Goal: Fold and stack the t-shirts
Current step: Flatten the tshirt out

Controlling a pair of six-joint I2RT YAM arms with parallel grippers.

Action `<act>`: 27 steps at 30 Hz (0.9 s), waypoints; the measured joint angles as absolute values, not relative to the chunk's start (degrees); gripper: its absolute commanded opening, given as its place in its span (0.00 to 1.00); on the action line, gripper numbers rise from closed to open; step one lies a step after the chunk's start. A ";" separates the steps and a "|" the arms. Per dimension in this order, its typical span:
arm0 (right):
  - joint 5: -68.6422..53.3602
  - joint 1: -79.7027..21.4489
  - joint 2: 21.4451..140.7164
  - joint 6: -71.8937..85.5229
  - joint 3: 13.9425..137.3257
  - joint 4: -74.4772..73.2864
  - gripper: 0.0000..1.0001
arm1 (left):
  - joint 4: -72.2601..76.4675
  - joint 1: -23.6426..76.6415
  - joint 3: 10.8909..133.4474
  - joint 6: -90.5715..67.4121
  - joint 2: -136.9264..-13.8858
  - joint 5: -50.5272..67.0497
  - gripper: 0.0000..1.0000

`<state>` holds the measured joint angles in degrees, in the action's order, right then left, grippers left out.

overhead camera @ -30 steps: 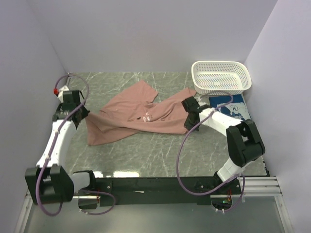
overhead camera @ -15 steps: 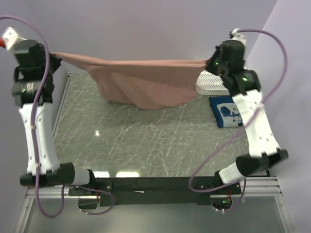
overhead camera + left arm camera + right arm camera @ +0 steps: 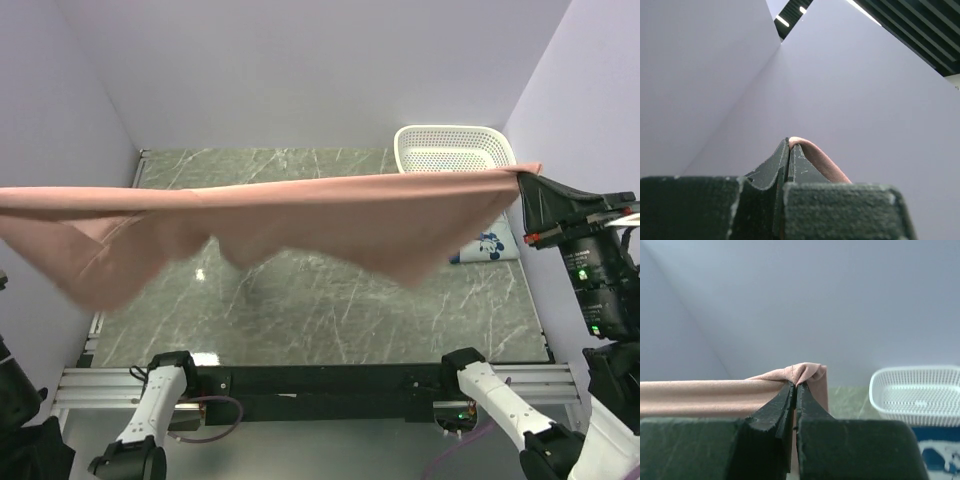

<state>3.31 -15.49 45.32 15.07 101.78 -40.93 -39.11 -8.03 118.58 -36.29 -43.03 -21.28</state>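
Note:
The dusty-pink t-shirt (image 3: pixel 300 215) hangs high above the table, stretched wide across the top view, its lower edge sagging. My right gripper (image 3: pixel 524 182) is shut on its right end; in the right wrist view the shut gripper (image 3: pixel 795 385) pinches a bunched corner of the pink t-shirt (image 3: pixel 710 396). My left gripper (image 3: pixel 789 143) is shut on a fold of the pink t-shirt (image 3: pixel 817 159) and points up at the wall; it lies off the left edge of the top view. The blue t-shirt (image 3: pixel 492 244) lies folded on the table at the right, partly hidden behind the pink cloth.
A white perforated basket (image 3: pixel 455 150) stands at the back right corner, also seen as the basket (image 3: pixel 920 392) in the right wrist view, just beyond the blue t-shirt (image 3: pixel 940 452). Walls close in the marbled table (image 3: pixel 330 300) at left, back and right.
Both arms have lifted the pink t-shirt off the table, higher and toward the camera, and pulled it out wide. The grippers have stayed shut on its two ends.

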 measured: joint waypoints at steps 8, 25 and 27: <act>-1.89 -15.49 49.01 10.52 95.31 -39.81 0.02 | -30.61 -8.16 102.10 -30.55 -45.58 -15.18 0.01; 1.50 -14.59 92.40 4.71 66.92 -19.27 0.00 | -5.15 -6.74 66.06 -27.22 -89.23 2.76 0.01; 2.00 -13.80 98.30 3.75 71.77 -18.28 0.00 | -3.62 -6.28 68.49 -27.22 -94.19 3.20 0.01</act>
